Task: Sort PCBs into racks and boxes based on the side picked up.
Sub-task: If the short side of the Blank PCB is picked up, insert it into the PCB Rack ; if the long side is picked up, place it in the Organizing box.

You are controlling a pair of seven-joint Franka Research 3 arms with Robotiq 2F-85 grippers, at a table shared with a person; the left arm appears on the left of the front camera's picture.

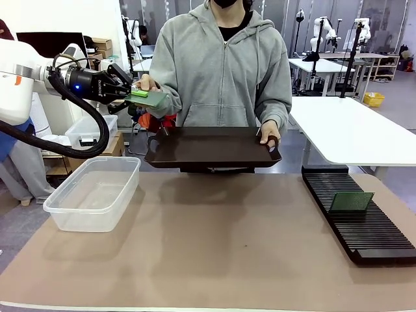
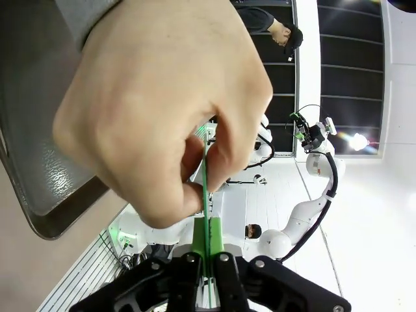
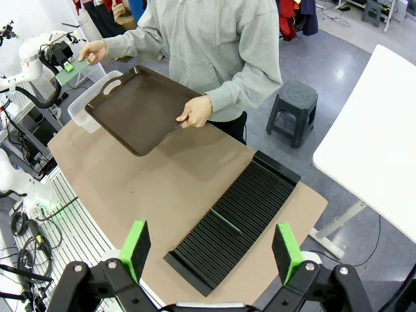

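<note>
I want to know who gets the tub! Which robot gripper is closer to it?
Left. The left gripper hangs above the tub's far end, shut on a PCB the person's hand also holds. The right gripper is open above the rack, across the table.

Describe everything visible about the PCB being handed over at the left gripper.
The PCB is a thin, flat green rectangle held roughly level in the air, above and beyond the clear box. The left gripper is shut on one end; the person's hand pinches the board close to the gripper pads, between fingers and thumb. In the left wrist view it appears edge-on, a thin green line between the pads.
</note>
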